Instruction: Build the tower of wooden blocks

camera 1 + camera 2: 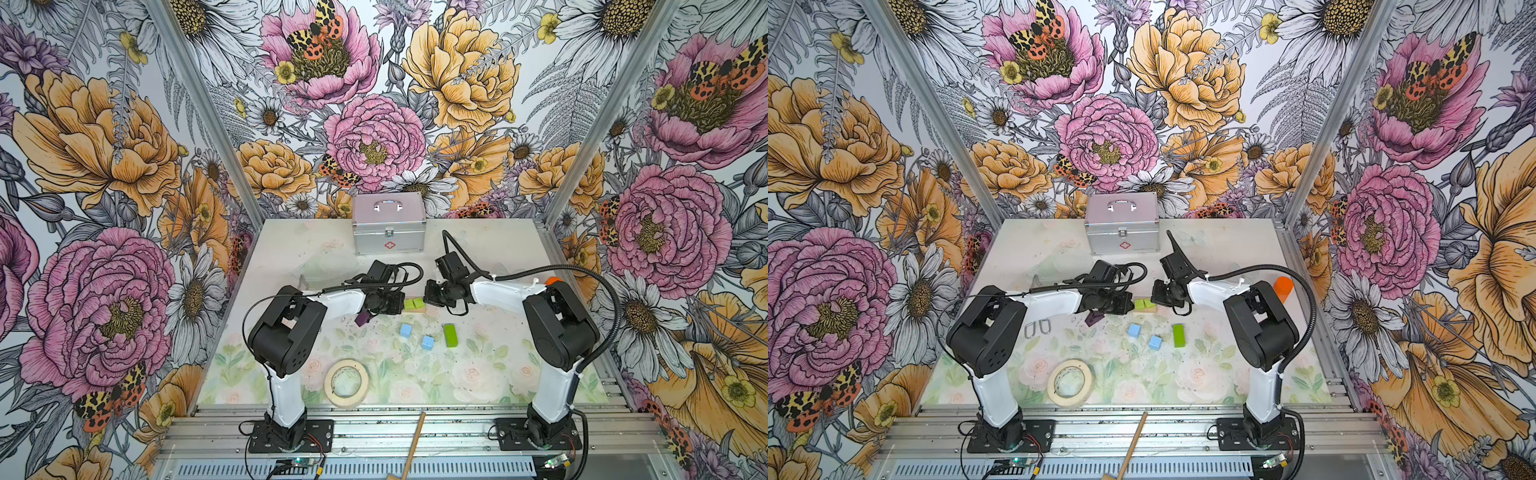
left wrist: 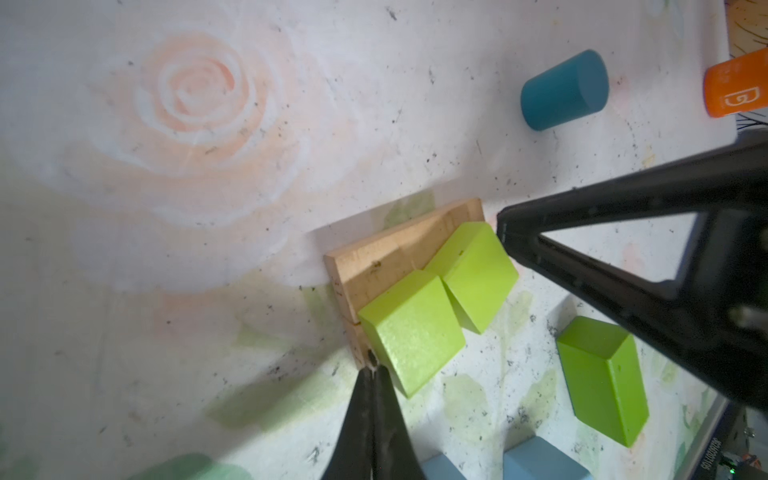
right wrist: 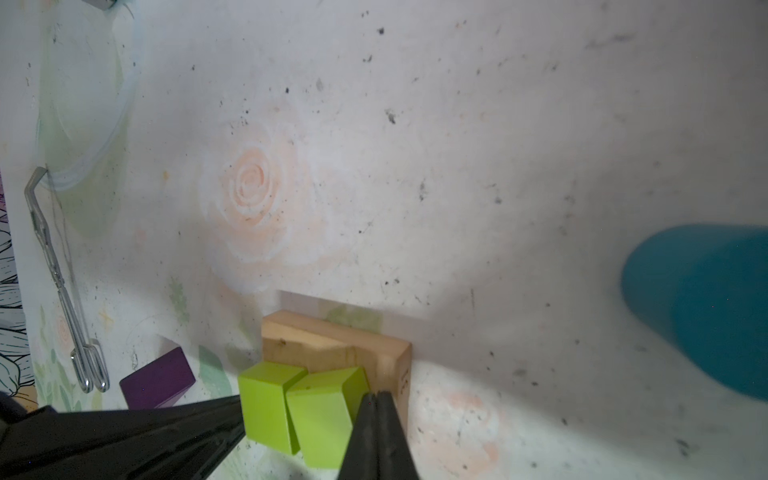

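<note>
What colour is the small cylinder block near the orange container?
Teal, a dark blue-green. The cylinder block shows best in the left wrist view.

Both arms stand up from their bases, fold at the elbow and reach forward and inward; the left arm (image 1: 291,332) and the right arm (image 1: 559,328) mirror one another; the left gripper (image 2: 372,370) has its jaws pressed together with nothing between them; the right gripper (image 3: 376,397) is likewise closed and empty; both are held low, their tips pointing at each other, near but apart.
</note>
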`<state>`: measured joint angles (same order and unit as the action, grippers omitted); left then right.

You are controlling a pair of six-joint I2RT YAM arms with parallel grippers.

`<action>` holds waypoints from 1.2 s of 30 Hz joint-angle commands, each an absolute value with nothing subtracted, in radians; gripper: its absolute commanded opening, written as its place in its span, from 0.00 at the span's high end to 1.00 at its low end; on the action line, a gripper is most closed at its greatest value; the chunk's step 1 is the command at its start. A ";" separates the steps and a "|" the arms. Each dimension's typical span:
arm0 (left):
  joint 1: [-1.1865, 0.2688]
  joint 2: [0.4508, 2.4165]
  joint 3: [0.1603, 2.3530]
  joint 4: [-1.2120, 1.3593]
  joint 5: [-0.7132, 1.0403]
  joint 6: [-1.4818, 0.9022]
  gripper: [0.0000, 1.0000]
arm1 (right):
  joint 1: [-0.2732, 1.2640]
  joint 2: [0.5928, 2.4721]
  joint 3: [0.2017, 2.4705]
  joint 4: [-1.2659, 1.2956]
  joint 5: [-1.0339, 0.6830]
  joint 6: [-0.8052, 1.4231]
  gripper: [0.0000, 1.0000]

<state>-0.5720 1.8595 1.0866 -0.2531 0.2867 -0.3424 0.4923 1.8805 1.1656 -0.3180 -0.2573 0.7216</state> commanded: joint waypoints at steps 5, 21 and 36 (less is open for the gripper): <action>-0.563 1.861 1.113 -0.235 0.299 -0.350 1.00 | 0.503 1.880 1.155 -0.307 -0.241 0.739 1.00; -0.564 1.866 1.123 -0.236 0.303 -0.348 1.00 | 0.507 1.868 1.138 -0.301 -0.241 0.748 1.00; -0.560 1.874 1.135 -0.238 0.305 -0.342 1.00 | 0.508 1.859 1.134 -0.299 -0.236 0.748 1.00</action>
<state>-0.5713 1.8606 1.1114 -0.2539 0.2871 -0.3420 0.4988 1.8801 1.1416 -0.3119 -0.2558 0.7437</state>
